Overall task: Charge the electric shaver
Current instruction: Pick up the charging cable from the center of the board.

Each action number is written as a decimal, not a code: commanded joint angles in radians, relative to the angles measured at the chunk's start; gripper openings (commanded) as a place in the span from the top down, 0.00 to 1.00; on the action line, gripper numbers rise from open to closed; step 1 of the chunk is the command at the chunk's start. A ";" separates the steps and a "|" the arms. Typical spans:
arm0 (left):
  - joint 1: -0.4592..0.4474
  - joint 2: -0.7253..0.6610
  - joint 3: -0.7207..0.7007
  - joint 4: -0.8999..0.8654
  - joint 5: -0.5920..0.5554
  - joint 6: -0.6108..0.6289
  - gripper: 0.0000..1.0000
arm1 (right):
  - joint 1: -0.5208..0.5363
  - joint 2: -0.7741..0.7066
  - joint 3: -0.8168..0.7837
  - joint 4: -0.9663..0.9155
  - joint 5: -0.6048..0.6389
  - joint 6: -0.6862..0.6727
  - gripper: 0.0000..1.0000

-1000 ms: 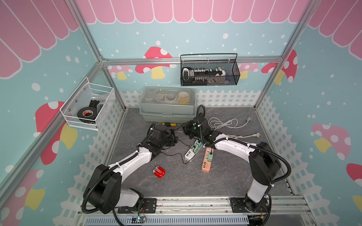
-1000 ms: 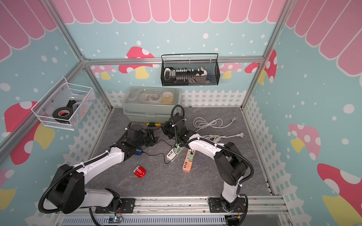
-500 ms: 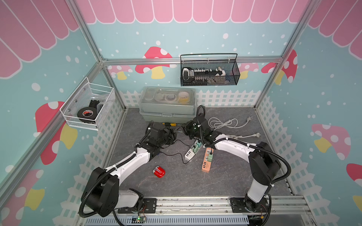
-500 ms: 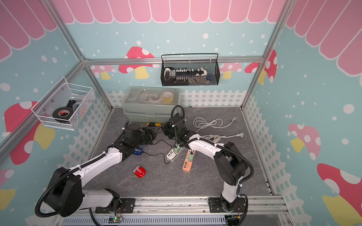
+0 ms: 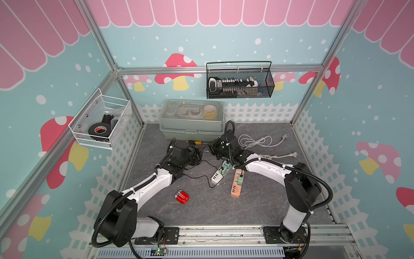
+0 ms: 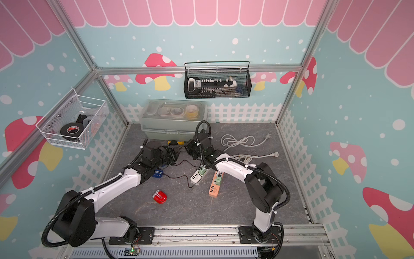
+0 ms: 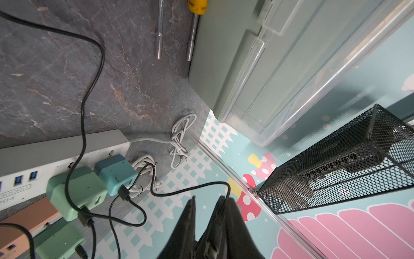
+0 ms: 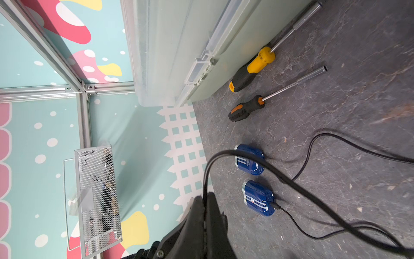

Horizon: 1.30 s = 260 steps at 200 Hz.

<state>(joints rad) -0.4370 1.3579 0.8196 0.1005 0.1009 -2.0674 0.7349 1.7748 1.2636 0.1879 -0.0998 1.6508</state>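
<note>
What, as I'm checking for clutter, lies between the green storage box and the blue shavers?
In the right wrist view, a yellow-handled screwdriver lies beside the storage box, and an orange-and-black screwdriver nearer the blue shavers.

Bright, even light everywhere, only soft shadows on the worktop (image 8: 336, 112). Wrist views are wide-angle and bendy at the edges, back wall (image 7: 369, 89) slightly smeared.

Left arm (image 5: 156, 181) and right arm (image 5: 266, 168) extended forward, angled inward, claws set near each other. Left claw (image 7: 206, 199) seen narrowly parted; right claw (image 8: 204, 197) clamped on black cable (image 8: 204, 183).
</note>
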 commanded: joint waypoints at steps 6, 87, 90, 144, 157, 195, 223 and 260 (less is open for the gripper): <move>0.004 0.010 0.026 0.027 0.005 -0.381 0.78 | 0.008 0.000 0.000 0.021 -0.008 0.003 1.00; 0.004 0.017 0.027 0.030 0.003 -0.373 0.89 | 0.009 0.001 -0.001 0.024 -0.007 0.006 1.00; 0.004 0.017 0.027 0.029 0.003 -0.372 0.89 | 0.010 0.001 -0.001 0.026 -0.006 0.006 1.00; 0.006 0.023 0.017 0.045 0.001 -0.363 0.95 | 0.011 0.000 0.006 0.022 -0.020 0.012 1.00; 0.009 0.025 0.013 0.052 0.005 -0.352 0.95 | 0.010 -0.007 0.005 0.022 -0.023 0.020 1.00; 0.063 0.043 0.030 0.077 0.057 -0.228 1.00 | 0.002 -0.014 0.058 -0.082 -0.121 0.046 0.70; 0.151 0.105 0.068 0.171 0.257 -0.032 1.00 | -0.034 -0.056 0.073 -0.169 -0.258 0.037 0.50; 0.190 0.155 0.119 0.221 0.540 0.185 1.00 | -0.130 -0.129 -0.030 -0.006 -0.550 0.105 0.45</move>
<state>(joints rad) -0.2501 1.5135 0.8978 0.2436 0.4065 -2.0087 0.6651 1.7142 1.2873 0.0887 -0.4141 1.6962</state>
